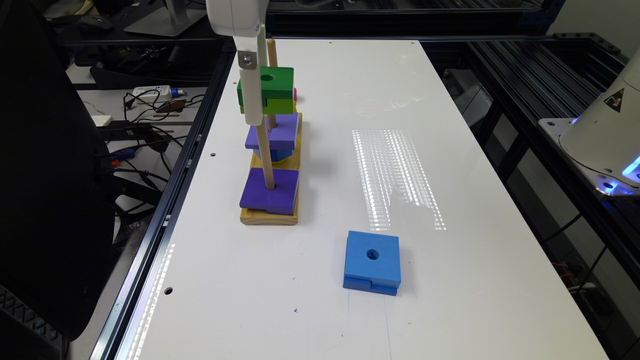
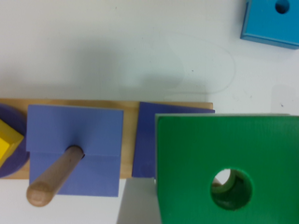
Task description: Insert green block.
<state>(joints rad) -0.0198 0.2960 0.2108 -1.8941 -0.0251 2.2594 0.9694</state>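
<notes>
Closest to me in the exterior view, a blue block (image 1: 372,268) with a round hole lies flat on the white desk (image 1: 450,150), well apart from the wooden base (image 1: 269,216) toward the exterior view's left. Two purple blocks sit on that base: the near purple block (image 1: 270,190) threaded on a peg (image 1: 264,150), and the far purple block (image 1: 274,131) resting over something blue. Above the near one, raised off the stack, hangs the green block (image 1: 267,90), dark green over lime, with a second peg (image 1: 272,55) rising behind it and the white pincer (image 1: 252,85) against its side. From here I cannot tell whether the block is on the near peg. From the wrist view, the green block (image 2: 229,168) sits nearest the lens, peg wood showing through its hole, above a purple block (image 2: 147,140); beside it the other purple block (image 2: 74,154) carries its peg (image 2: 53,179). A yellow piece (image 2: 8,142) sits at the base's end, and the blue block (image 2: 273,21) lies off on the desk (image 2: 117,46). Neither view lets me tell how the pincer's fingers stand.
</notes>
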